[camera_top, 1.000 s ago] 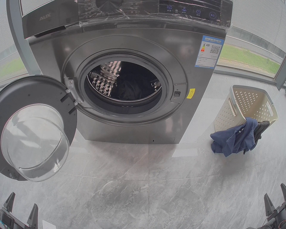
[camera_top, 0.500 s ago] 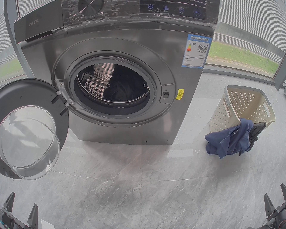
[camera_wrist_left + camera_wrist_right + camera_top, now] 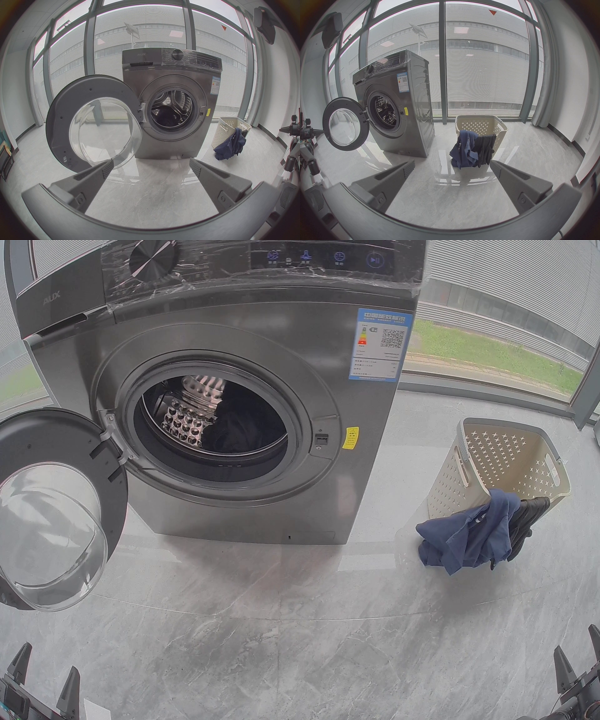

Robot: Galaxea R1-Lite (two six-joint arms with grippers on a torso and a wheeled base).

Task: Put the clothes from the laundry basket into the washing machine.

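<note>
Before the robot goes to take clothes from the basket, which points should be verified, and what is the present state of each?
1. The washing machine door is open and swung aside: ok.
2. The drum is unobstructed, with dark clothes lying inside: ok.
3. The blue garment is draped over the laundry basket rim, free to grasp: ok.
4. The black garment hangs beside it: ok.
5. The left gripper and right gripper are open and empty: ok.
6. More clothes at the basket bottom: cannot tell.

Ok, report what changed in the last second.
Only the camera swung rightward; nothing itself moved, nothing was gripped or released. The blue garment and black garment stay draped over the laundry basket rim, the washing machine door open, left claw and right claw open.
</note>
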